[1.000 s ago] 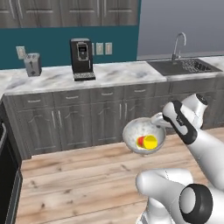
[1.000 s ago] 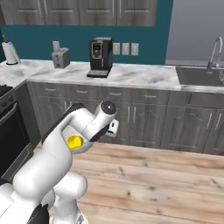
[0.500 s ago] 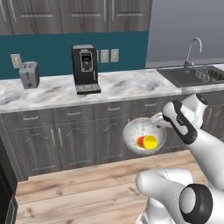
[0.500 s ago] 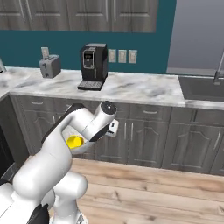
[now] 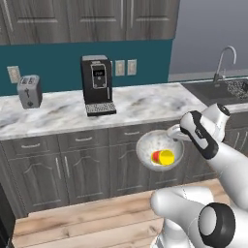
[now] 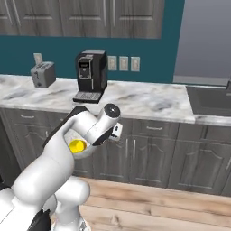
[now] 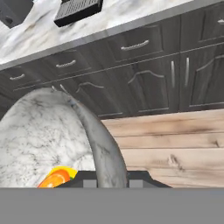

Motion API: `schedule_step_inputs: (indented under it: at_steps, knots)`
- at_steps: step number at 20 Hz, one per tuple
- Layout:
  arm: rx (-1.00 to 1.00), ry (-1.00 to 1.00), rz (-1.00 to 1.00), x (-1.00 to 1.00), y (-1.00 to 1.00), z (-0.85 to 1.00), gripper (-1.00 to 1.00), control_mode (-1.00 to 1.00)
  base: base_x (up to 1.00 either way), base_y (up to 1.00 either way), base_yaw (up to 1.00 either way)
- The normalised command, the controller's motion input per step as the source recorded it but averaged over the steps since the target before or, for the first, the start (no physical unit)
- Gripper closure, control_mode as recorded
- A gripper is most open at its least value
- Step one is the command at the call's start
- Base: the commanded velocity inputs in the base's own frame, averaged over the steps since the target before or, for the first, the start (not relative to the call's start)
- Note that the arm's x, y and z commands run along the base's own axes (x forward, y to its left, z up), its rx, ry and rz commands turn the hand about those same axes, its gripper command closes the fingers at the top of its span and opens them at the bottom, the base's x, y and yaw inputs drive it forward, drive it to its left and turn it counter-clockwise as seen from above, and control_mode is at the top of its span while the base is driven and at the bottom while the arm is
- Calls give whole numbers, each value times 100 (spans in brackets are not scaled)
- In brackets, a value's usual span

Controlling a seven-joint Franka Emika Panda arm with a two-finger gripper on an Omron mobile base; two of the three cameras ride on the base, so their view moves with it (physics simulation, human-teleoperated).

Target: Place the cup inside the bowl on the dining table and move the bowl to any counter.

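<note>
In front of the bench [image 5: 145, 104], above the wood floor [image 5: 72, 218]: the bowl [image 5: 160, 150] is held in the air by the fingers [image 5: 177, 131], which are nearly closed and pinch its rim on the side nearest the arm. The hand view shows the rim wall [image 7: 103, 148] running between the two tips. The bowl is tilted in the left base view, mouth partly toward the camera. The cup [image 5: 163, 157] lies inside, low against the wall, yellow with a red part.

Handling, my read:
- Bowl looks stiff, glossy and glazed, so likely slippery at a thin rim pinch. A one-sided grip puts its weight off to the side; it could swing or slide under a quick move.
- Probably breaks if dropped on the floor.
- Cup is loose and light and can roll or tip out if the tilt grows. Keep the mouth up.
- Rim is the only workable hold; the body is far too wide for the fingers. Current spot is fine, no regrip needed.

Landing zone: bare marble to the right of the coffee machine [image 5: 97, 84], short of the sink [image 5: 227, 87]. Toaster [image 5: 29, 91] stands well to the left, no conflict. Set down flat and slow before letting go.
</note>
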Motion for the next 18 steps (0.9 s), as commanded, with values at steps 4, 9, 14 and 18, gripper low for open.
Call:
schedule_step_inputs:
  at_steps: [4,9,14,18]
  knots:
    - [0,0,0,0,0,0,100,100,71,2,0]
    - [0,0,0,0,0,0,100,100,71,5,0]
    - [0,0,0,0,0,0,100,100,64,8,0]
    - [0,0,0,0,0,0,100,100,48,9,0]
